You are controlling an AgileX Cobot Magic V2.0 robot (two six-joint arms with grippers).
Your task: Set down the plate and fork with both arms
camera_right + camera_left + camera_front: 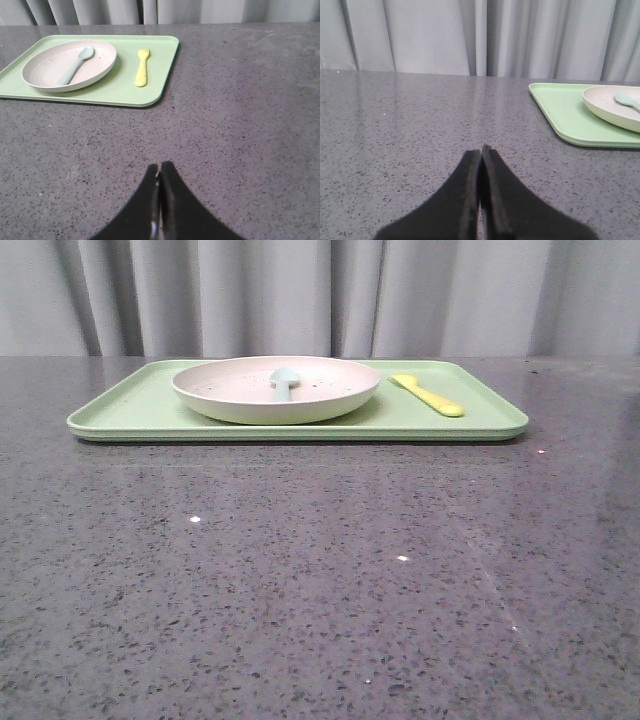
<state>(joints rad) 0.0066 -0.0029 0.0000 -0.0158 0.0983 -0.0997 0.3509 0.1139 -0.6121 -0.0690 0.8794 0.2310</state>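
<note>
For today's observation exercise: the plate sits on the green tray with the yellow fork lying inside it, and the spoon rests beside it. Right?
Not quite: they are swapped. The right wrist view shows the spoon inside the plate and the fork beside it on the tray.

left wrist view: plate (612, 104) and spoon (627, 99) cut by the picture's edge, tray (565, 112) too | front view: spoon (285, 381) handle hidden behind the plate (275, 390) rim

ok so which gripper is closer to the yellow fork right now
Right, probably. The fork lies on the tray's right part, the side the shut right gripper faces over bare table. The shut left gripper sits off the tray's left end, and its view misses the fork.
</note>
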